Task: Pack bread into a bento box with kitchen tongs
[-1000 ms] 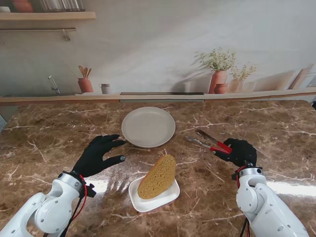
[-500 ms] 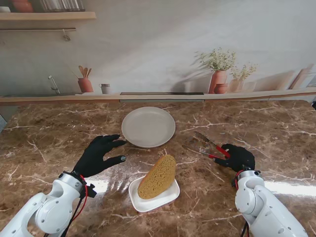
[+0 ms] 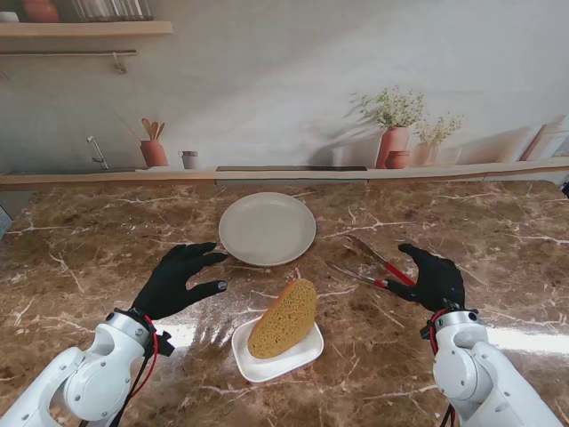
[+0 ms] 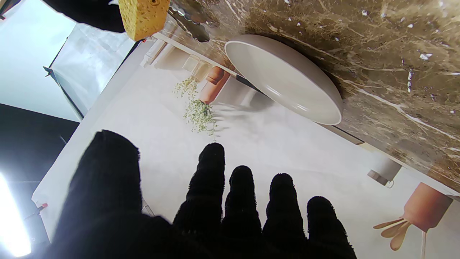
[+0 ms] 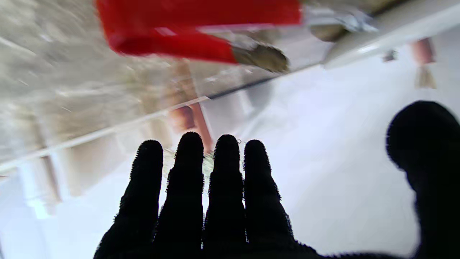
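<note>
A brown bread slice (image 3: 284, 318) leans upright in a small white rectangular dish (image 3: 293, 360) near the table's front. Metal tongs (image 3: 366, 261) with red handles lie on the marble to its right, tips toward the round plate. My right hand (image 3: 434, 277) hovers at the handle end, fingers straight and thumb spread, holding nothing. The right wrist view shows those fingers (image 5: 222, 180) extended with the blurred red tongs (image 5: 194, 28) apart from them on the table. My left hand (image 3: 178, 277) hovers open above the marble left of the bread; its wrist view shows the bread (image 4: 143, 16) and spread fingers (image 4: 212, 187).
A round pale plate (image 3: 267, 229) sits at the table's middle, farther from me than the bread, also seen as plate (image 4: 284, 77). Along the back edge runs a ledge with terracotta pots (image 3: 393, 145) and a utensil jar (image 3: 154, 151).
The right hand, shut on the tongs' red handles a second ago, has opened and let them go; the tongs shifted slightly left and now lie on the table. The left hand has not moved.
</note>
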Tool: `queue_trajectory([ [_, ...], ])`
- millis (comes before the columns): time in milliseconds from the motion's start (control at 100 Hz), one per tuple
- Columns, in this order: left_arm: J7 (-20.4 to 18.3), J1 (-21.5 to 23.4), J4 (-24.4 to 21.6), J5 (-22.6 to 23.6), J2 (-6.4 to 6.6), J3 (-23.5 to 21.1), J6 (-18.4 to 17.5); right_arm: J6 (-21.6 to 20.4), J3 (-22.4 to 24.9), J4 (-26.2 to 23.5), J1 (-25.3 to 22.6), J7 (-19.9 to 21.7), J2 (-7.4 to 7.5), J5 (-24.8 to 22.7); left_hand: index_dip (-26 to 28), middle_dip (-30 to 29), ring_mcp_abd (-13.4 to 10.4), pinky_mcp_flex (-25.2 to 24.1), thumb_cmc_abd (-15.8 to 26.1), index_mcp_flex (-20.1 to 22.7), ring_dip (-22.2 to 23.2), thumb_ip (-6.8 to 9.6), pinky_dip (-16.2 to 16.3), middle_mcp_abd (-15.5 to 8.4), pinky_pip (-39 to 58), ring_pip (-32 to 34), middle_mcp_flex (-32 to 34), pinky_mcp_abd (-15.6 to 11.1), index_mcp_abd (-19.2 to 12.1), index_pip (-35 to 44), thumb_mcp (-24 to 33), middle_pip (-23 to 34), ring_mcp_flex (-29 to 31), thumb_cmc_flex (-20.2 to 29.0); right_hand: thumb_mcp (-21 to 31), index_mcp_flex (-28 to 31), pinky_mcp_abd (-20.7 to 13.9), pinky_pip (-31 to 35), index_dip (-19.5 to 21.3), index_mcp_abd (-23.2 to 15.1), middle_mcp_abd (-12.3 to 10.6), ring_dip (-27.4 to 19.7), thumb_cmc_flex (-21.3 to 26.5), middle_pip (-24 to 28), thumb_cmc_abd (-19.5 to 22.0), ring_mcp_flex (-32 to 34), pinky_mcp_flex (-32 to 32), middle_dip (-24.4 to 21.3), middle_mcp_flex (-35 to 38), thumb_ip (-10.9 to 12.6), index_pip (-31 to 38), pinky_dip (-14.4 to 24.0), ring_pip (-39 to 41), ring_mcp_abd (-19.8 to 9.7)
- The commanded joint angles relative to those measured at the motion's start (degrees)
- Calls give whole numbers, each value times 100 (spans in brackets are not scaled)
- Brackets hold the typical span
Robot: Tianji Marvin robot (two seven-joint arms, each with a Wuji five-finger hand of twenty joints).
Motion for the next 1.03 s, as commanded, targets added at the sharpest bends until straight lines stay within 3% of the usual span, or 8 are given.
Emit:
queue_trajectory([
  [0,10,1,35,-10,-3,27,-29,-153,36,-318,-129,90,39,-20,17,-34,-233,-32,22,-16,-68,158,111,-102,-27,-144,-124,-15,-44,12,-225,-94,-167,-23,92,-49,-395,-324,-114,-20,29,-321,-263,-219,138,-115,38,-247,-15,126,-196,-379,-245,-242],
  [140,-15,-46,62,-73,-2,43,-104,-679,193,-919,-399,231,45,-1,-16,-16,-378,61,20,13,-65,160,127,-164,166,-129,-83,-319,65,-7,-222,-57,-79,-44,119,80,-584,-388,-301,16,105,-617,-364,-381,244,-88,141,-576,63,155,-248,-817,-394,-343],
  [380,-37,-73,11,-164,-8,36,-184,-1351,146,-1588,-686,364,21,243,-82,-19,-310,25,46,-35,-65,184,-3,-196,638,-130,-101,-149,61,-35,-208,-69,-51,-185,124,89,-534,-246,-402,15,162,-705,-478,-401,359,-19,265,-702,76,164,-260,-981,-376,-285],
  [640,76,-55,-29,-193,-31,38,-248,-1853,-5,-1831,-835,396,5,429,-97,-25,-279,19,62,-74,-60,190,-76,-168,744,-125,-112,-105,75,-56,-218,-80,-41,-265,133,211,-400,-4,-415,-7,166,-683,-514,-340,402,183,392,-687,229,167,-178,-1009,-297,-196],
  [1020,62,-25,-85,-206,-30,80,-222,-1781,-104,-1805,-884,341,-10,487,-99,-29,-284,-6,61,-71,-60,197,-158,-156,770,-132,-119,-110,76,-59,-201,-84,-54,-265,91,230,-409,40,-439,-65,132,-675,-466,-384,432,141,322,-660,232,153,-138,-1104,-349,-227],
])
